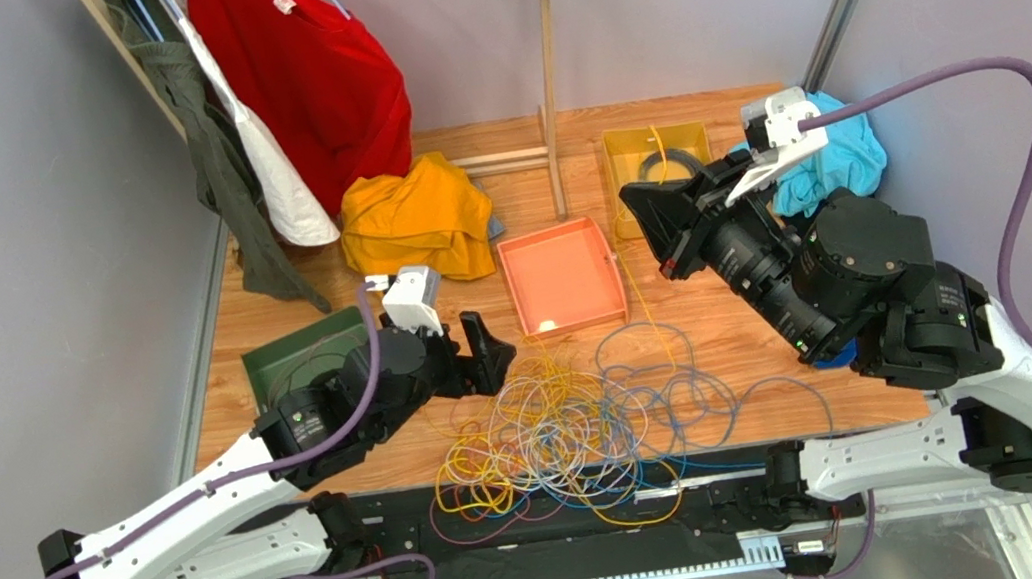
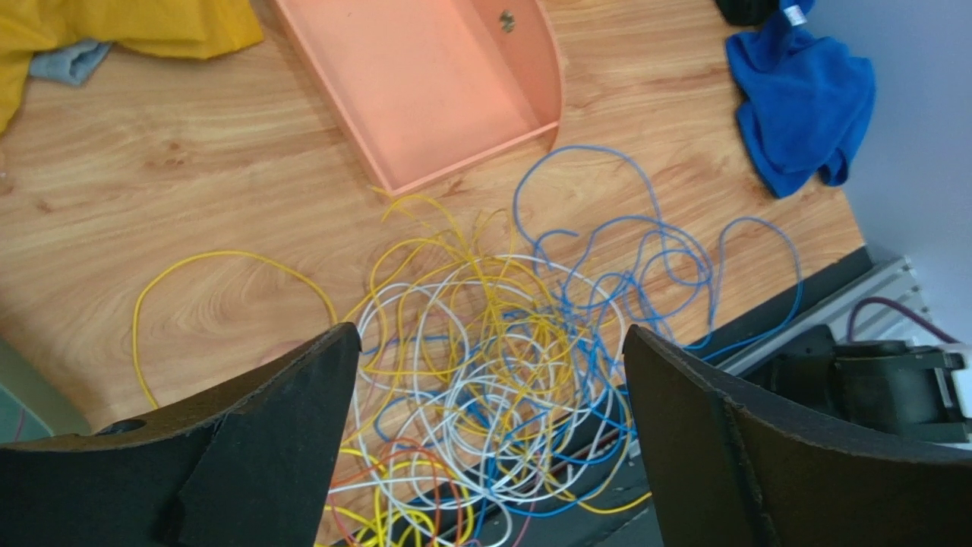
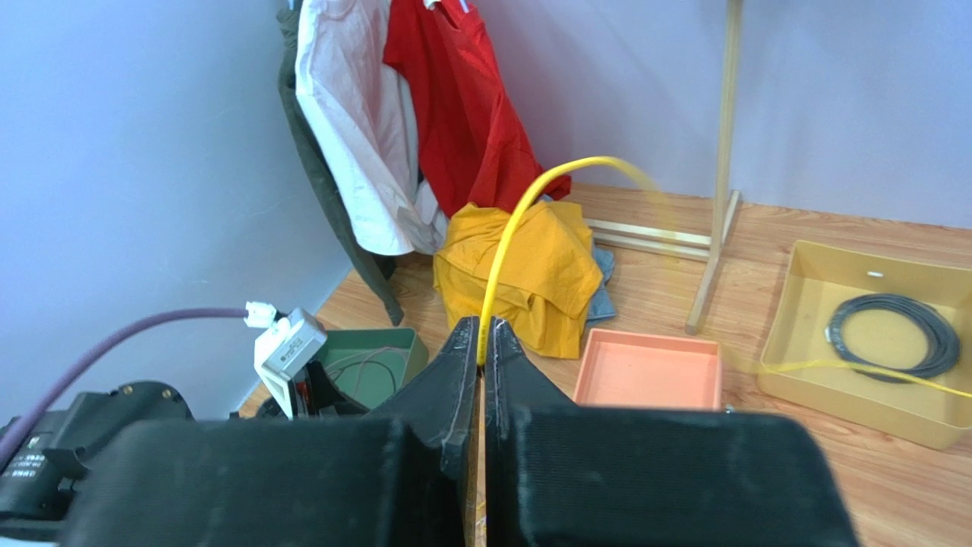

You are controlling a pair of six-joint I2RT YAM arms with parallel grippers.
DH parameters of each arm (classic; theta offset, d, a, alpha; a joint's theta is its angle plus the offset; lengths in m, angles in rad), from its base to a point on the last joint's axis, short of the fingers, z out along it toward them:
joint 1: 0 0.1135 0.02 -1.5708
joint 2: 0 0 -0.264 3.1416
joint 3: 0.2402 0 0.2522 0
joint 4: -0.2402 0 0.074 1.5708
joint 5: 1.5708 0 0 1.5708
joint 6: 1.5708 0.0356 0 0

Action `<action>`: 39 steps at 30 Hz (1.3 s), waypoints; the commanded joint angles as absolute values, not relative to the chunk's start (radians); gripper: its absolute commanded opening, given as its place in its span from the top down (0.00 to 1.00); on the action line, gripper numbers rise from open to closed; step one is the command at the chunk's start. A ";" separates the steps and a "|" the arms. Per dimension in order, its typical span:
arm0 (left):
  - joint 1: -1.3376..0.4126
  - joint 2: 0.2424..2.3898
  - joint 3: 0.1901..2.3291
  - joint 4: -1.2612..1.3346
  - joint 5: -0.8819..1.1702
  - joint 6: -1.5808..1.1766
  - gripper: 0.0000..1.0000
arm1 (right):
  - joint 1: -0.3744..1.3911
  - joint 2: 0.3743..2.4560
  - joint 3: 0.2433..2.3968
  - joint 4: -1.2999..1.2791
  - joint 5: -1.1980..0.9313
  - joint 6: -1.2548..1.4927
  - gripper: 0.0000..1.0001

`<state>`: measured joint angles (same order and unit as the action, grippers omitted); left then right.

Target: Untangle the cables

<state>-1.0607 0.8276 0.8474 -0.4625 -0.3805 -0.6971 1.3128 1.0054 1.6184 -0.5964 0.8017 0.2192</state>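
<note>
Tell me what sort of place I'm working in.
Probably a staged robot test cell, not a home: plain grey walls box in a wooden table, with hung clothes, sorting trays and tangled cables.

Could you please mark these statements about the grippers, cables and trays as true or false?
1. The right gripper is shut on a yellow cable. True.
2. The left gripper grips a blue cable. False: it is open above the cable tangle and holds nothing.
3. The cable tangle lies inside the orange tray. False: it lies on the table, nearer the arms than that tray.
4. A black coil lies in the yellow tray. True.
</note>
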 commanded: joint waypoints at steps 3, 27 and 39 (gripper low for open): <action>-1.063 0.788 0.701 -0.469 -0.440 -0.854 0.01 | 1.287 1.066 1.663 -0.663 0.838 0.179 1.00; -1.063 0.715 0.345 -0.215 -0.239 -0.976 0.15 | 0.549 1.374 1.664 -0.399 0.616 0.297 1.00; -1.065 0.719 0.295 -0.156 -0.190 -0.980 0.15 | 0.417 1.735 1.957 -0.425 0.621 0.270 1.00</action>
<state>-1.0607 0.7254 0.3012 -0.2165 -0.2226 -0.9668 0.4362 1.6688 1.8664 -0.4580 0.6102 0.2897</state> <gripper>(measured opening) 0.852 0.011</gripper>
